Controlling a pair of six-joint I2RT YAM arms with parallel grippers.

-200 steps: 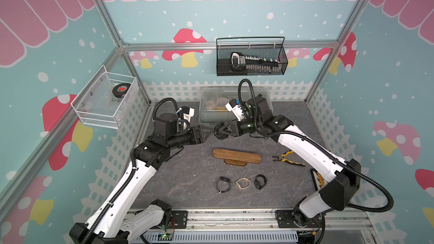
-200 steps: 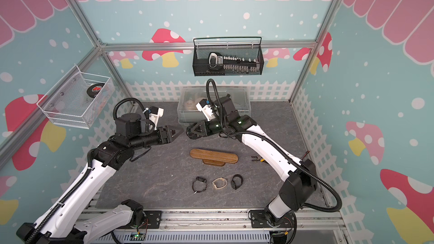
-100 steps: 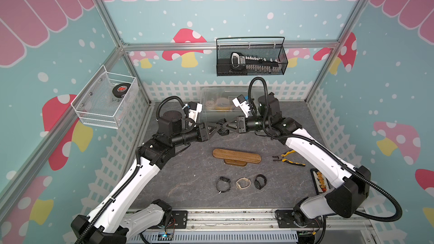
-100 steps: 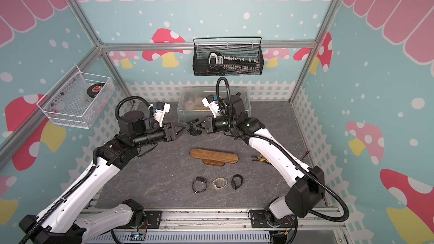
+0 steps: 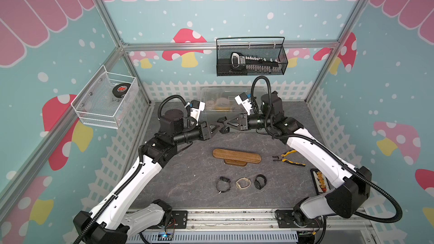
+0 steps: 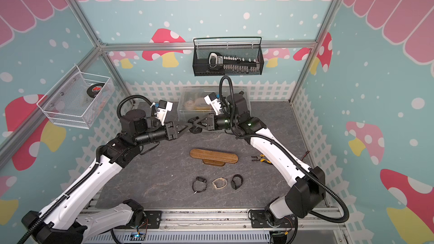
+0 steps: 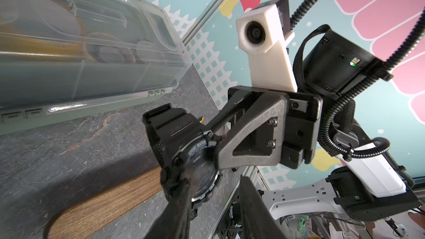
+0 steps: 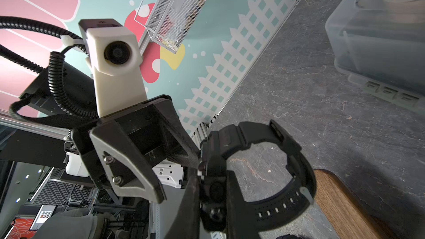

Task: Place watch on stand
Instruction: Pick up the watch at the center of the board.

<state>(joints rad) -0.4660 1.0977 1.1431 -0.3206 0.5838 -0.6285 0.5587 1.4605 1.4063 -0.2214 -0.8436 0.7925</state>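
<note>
- Right gripper jaws clamp the watch case; left gripper jaws flank it, whether gripping I can't tell.
- Looks light to me; the stiff case is my hold, the strap springy.

top views high, facing down; wrist views close, sharing watch.

Four watches: the raised watch, plus a thin black watch, beige watch and chunky black watch. One stand. One pliers. One clear box. Two wall baskets: black basket, white basket.
</note>
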